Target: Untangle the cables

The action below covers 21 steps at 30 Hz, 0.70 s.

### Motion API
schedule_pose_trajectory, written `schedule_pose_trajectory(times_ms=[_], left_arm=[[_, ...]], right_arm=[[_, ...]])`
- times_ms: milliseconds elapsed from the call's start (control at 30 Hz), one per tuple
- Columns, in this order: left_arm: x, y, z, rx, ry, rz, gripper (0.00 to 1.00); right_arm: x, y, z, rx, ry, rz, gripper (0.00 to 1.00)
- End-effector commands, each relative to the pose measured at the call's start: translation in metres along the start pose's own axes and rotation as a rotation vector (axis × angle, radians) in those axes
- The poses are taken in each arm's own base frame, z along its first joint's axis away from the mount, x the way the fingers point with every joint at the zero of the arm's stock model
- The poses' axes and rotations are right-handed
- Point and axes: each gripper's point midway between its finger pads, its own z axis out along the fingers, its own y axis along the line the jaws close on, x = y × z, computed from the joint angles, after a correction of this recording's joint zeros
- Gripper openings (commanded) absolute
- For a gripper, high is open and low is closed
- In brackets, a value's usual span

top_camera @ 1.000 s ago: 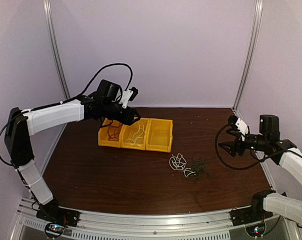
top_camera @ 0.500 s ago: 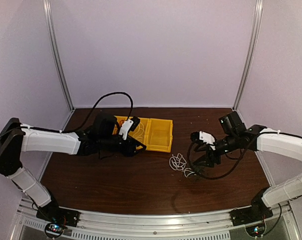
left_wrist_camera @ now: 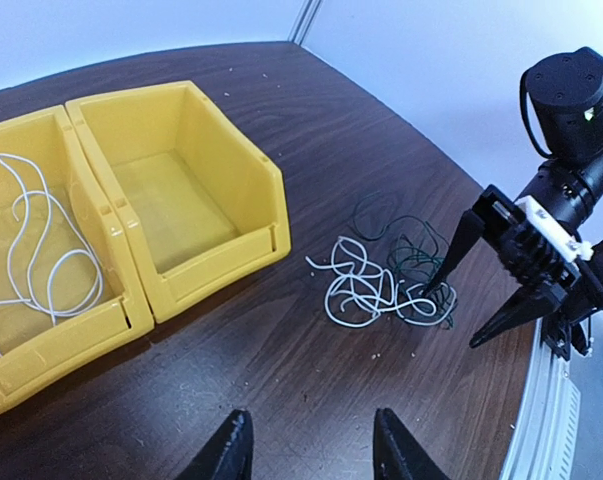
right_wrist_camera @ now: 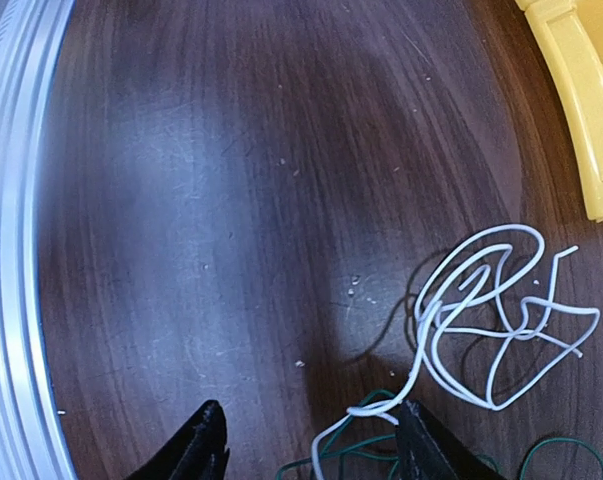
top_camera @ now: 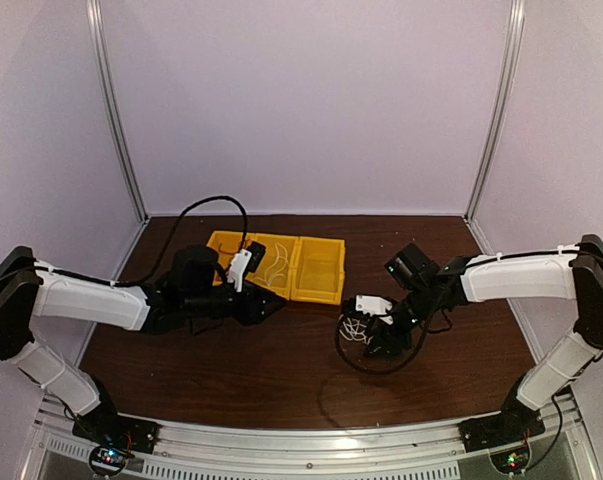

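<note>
Yellow bins (top_camera: 316, 270) stand in a row of three toward the back of a dark wood table (top_camera: 231, 370), as two robot arms reach in from either side.

The loose knot of wire lies on the bare tabletop, in front of and to the right of the bins and clear of them. A white cable (left_wrist_camera: 366, 292) coils in overlapping loops on the side nearer the bins. A dark green cable (left_wrist_camera: 413, 255) is laced through it and spreads toward the right arm.

The right gripper (left_wrist_camera: 453, 318) is lowered to the table at the edge of the knot with its jaws spread wide and nothing held. Its wrist view shows a white strand running in between the two fingers, with green loops beside it. Whether either finger touches the wire cannot be told. An aluminium rail (right_wrist_camera: 11, 250) borders the table at the left edge of that view.

The left gripper (left_wrist_camera: 311, 458) hangs low over the table in front of the bins, well apart from the knot, its jaws also parted and holding nothing.

A second white cable (left_wrist_camera: 43, 235) lies curled inside the middle bin.
</note>
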Motion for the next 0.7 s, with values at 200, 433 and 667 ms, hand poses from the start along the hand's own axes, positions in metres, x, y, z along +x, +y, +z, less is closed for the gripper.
schedule_pose_trajectory(times_ms=[200,433,667], left_arm=[[-0.005,-0.004,-0.002,0.024,-0.066,-0.02,0.42],[-0.007,-0.02,0.002,0.085,-0.108,0.056,0.43],[-0.026,-0.11,0.005,0.281,-0.311,0.421,0.48]], right_arm=[[-0.01,-0.028,0.008,0.092,0.015,0.067,0.28],[-0.017,-0.028,-0.001,0.1,0.002,0.057,0.0],[-0.066,0.011,-0.064,-0.034,-0.11,-0.041,0.0]])
